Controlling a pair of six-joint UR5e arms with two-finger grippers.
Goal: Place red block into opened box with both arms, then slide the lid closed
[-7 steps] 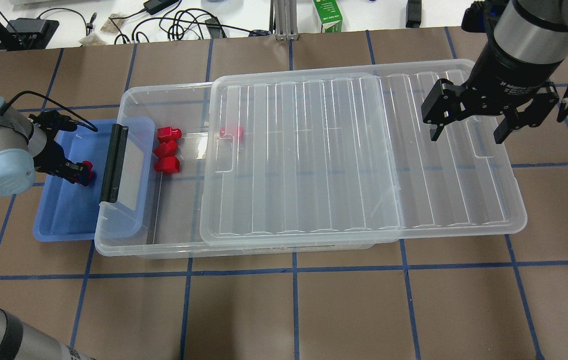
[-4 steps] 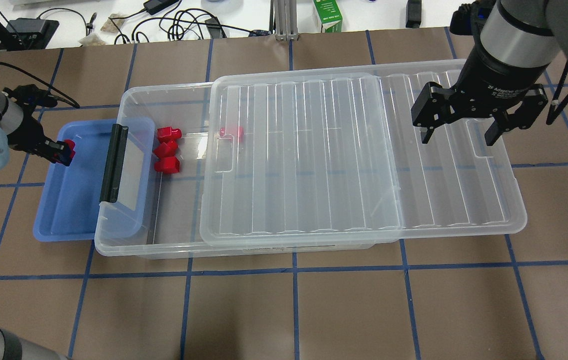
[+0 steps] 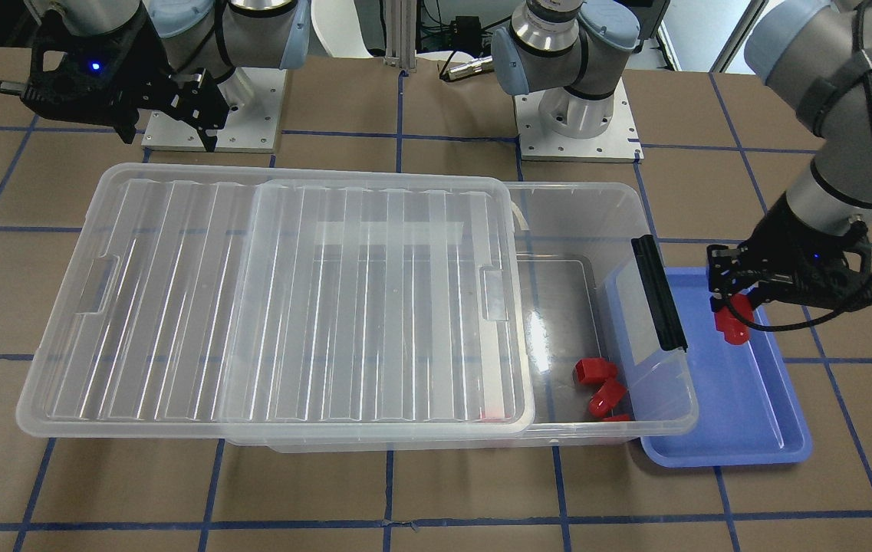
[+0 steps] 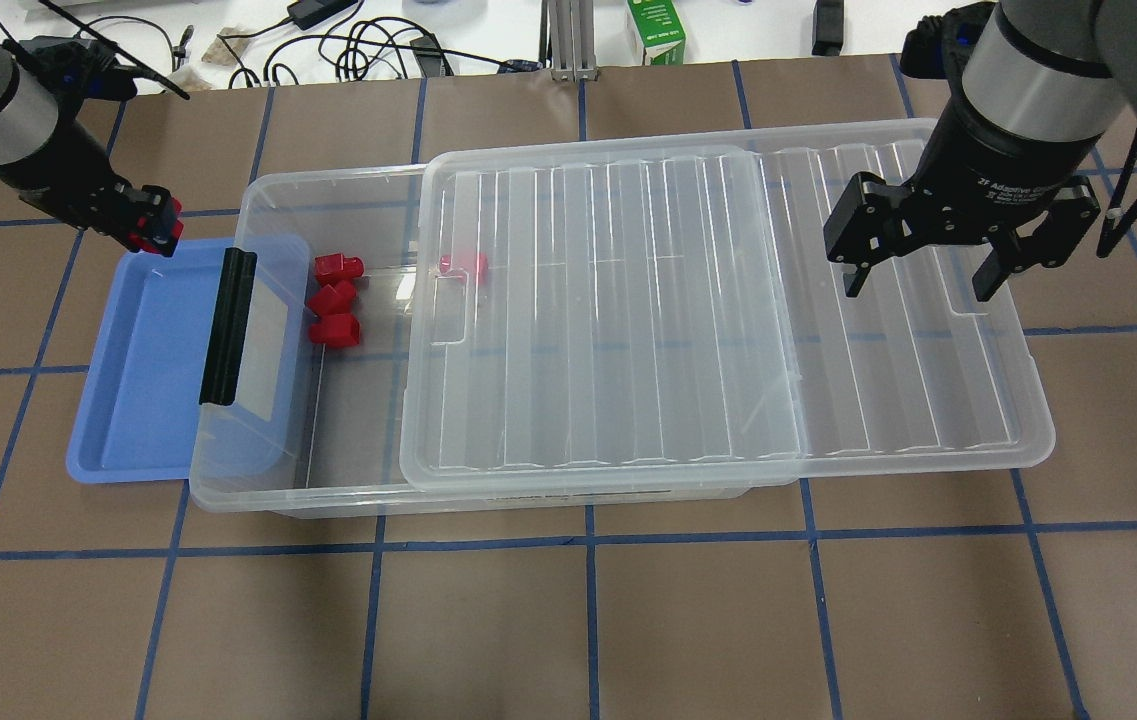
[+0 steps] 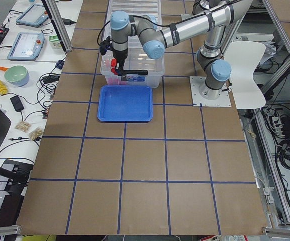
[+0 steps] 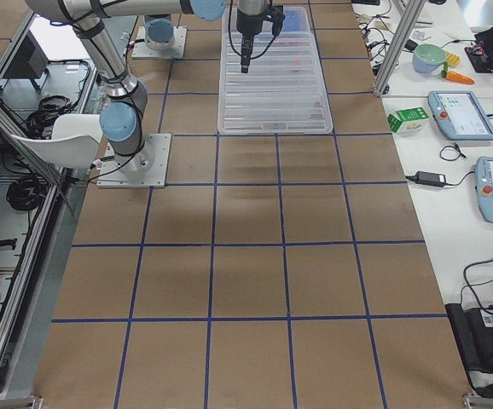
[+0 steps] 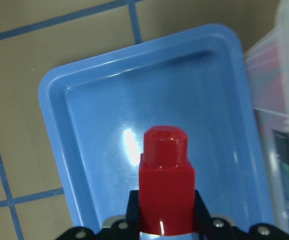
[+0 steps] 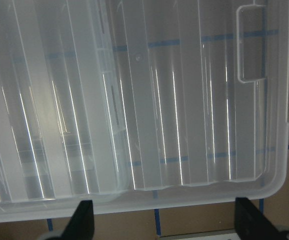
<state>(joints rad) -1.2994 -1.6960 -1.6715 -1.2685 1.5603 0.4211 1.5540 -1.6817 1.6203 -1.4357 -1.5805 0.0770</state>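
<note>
My left gripper is shut on a red block, held in the air over the far end of the blue tray. The left wrist view shows the red block upright between the fingers, with the blue tray below. The clear box is open at its left end, by the black latch bar. Three red blocks lie inside, and another lies under the lid. The lid overhangs the box's right end. My right gripper hangs open above that end.
The blue tray sits tucked under the box's left rim. Cables, a green carton and a metal post line the far edge. In the right wrist view the lid's notch and its corner rim show below the open fingers.
My left gripper has lifted the red block out of the blue tray and carried it toward the tray's far end. My right gripper has shifted slightly and stays open.
</note>
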